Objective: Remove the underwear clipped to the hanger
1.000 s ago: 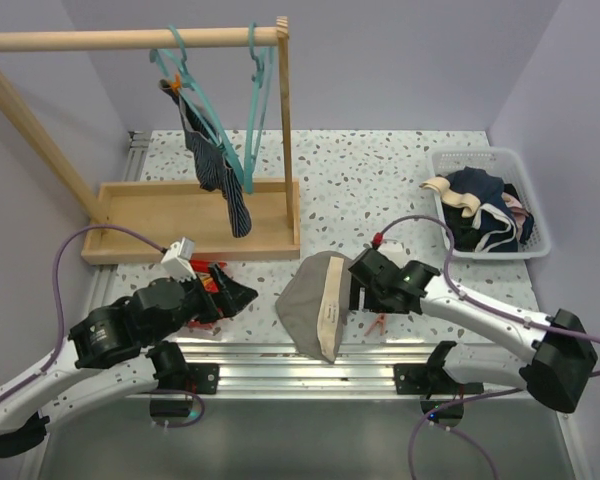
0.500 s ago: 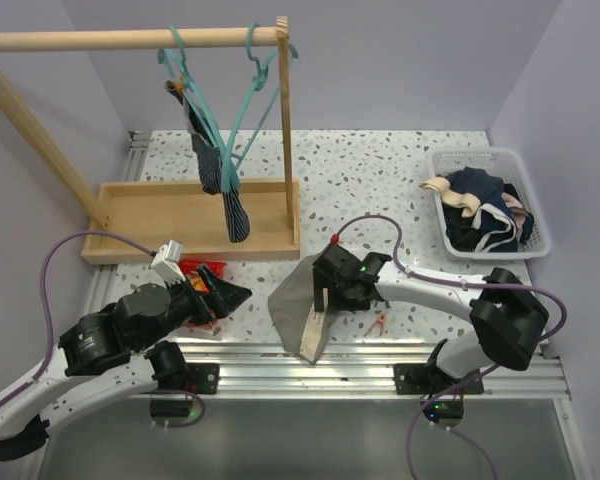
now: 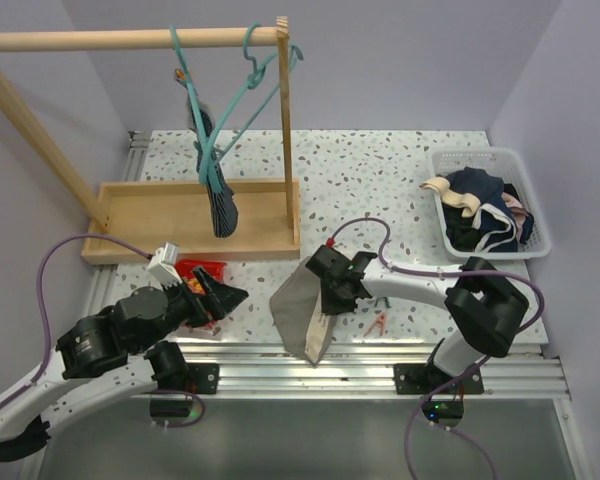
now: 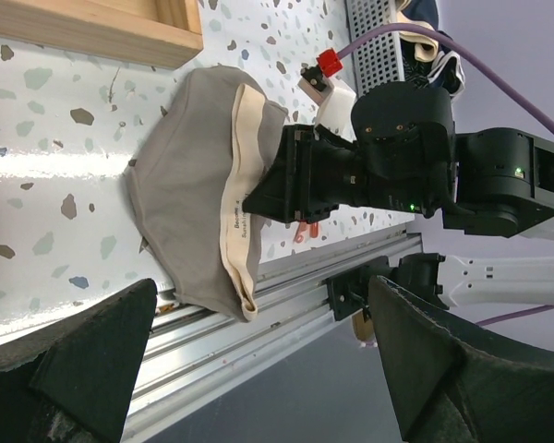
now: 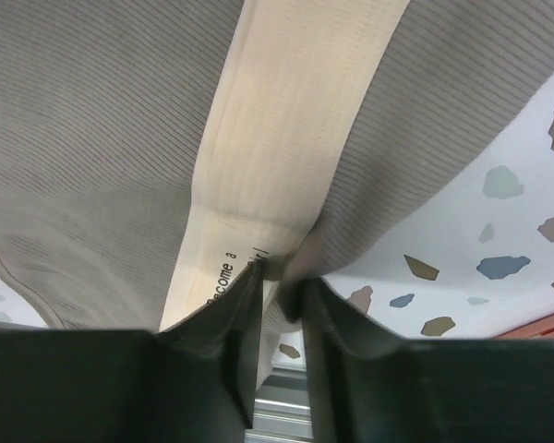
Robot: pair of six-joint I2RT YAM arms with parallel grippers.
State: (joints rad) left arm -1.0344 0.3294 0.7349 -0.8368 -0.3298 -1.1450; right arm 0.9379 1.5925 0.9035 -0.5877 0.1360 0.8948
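The grey-beige underwear (image 3: 298,300) lies on the table at its front edge, cream waistband to the right. My right gripper (image 3: 325,292) is shut on that waistband; the right wrist view shows the cloth (image 5: 102,138) pinched between the fingers of the gripper (image 5: 282,286). The navy striped underwear (image 3: 218,195) hangs from a teal hanger (image 3: 212,130) on the wooden rail, held by an orange clip (image 3: 183,76). My left gripper (image 3: 223,294) stands open left of the grey pair, nothing in it. The left wrist view shows the grey pair (image 4: 189,203) beyond the wide-apart left gripper (image 4: 258,369).
A second teal hanger (image 3: 260,70) hangs bare on the rail. The wooden rack base (image 3: 150,215) fills the back left. A white basket (image 3: 535,215) of clothes stands at the right. Red clips (image 3: 200,270) lie by my left gripper, another (image 3: 378,323) near the front rail.
My right gripper has moved left onto the grey underwear and shut on its waistband, bunching the cloth. The hangers and the navy pair have swung. The left gripper stayed open.
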